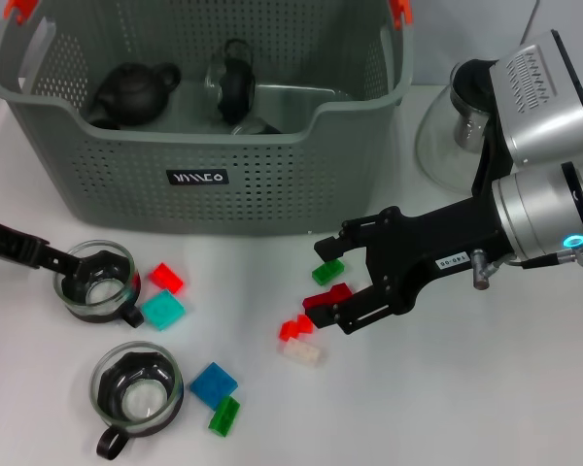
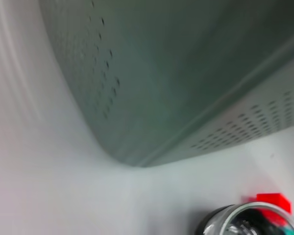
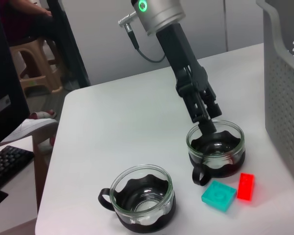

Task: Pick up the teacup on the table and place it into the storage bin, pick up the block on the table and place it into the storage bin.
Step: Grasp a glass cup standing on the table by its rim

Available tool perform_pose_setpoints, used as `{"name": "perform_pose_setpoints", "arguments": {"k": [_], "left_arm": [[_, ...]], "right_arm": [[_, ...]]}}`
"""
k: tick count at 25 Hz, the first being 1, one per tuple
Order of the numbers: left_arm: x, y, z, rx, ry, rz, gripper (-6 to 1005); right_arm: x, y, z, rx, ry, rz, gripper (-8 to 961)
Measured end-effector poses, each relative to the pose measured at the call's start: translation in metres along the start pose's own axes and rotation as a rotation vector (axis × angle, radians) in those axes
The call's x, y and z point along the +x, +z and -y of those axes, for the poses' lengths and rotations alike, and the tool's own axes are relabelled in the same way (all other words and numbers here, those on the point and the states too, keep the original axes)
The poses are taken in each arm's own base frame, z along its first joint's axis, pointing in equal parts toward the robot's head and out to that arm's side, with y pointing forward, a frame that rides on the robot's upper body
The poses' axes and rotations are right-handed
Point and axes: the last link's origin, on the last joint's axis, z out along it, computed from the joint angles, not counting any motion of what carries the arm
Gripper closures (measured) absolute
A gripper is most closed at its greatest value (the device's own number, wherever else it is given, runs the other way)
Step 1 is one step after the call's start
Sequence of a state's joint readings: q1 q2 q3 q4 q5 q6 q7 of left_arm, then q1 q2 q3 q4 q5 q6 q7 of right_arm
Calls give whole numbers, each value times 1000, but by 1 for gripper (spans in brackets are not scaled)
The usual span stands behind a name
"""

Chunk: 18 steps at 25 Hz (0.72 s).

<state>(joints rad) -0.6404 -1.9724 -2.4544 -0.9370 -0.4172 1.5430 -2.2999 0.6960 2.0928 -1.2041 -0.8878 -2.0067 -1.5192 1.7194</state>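
Observation:
The grey-green storage bin (image 1: pixel 204 155) stands at the back. A glass teacup (image 1: pixel 97 287) with a dark liner sits on the table left of centre. My left gripper (image 1: pixel 66 262) reaches in from the left and is open at its rim, as the right wrist view shows (image 3: pixel 207 125) at the teacup (image 3: pixel 216 147). My right gripper (image 1: pixel 323 277) hovers at mid-table, open, straddling a green block (image 1: pixel 327 272) and a red block (image 1: pixel 327 295). The left wrist view holds the bin wall (image 2: pixel 186 73), the teacup rim (image 2: pixel 245 220) and a red block (image 2: pixel 272 200).
A second teacup (image 1: pixel 136 388) stands near the front edge. Loose blocks lie around: red (image 1: pixel 165 278), teal (image 1: pixel 162 310), blue (image 1: pixel 214 383), green (image 1: pixel 224 416), small red (image 1: pixel 294 327), white (image 1: pixel 302 352). A dark teapot (image 1: pixel 131 92) is in the bin. A glass jug (image 1: pixel 447 136) stands at the right.

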Motion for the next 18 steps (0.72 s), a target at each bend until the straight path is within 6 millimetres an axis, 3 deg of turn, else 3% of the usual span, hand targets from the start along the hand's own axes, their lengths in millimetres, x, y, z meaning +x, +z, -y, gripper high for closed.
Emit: {"name": "perform_pose_setpoints", "arguments": {"k": [18], "left_arm": [[9,8,-12,29,21,61,96]], "right_arm": [[0,-1,1,12,2,14,37]]}}
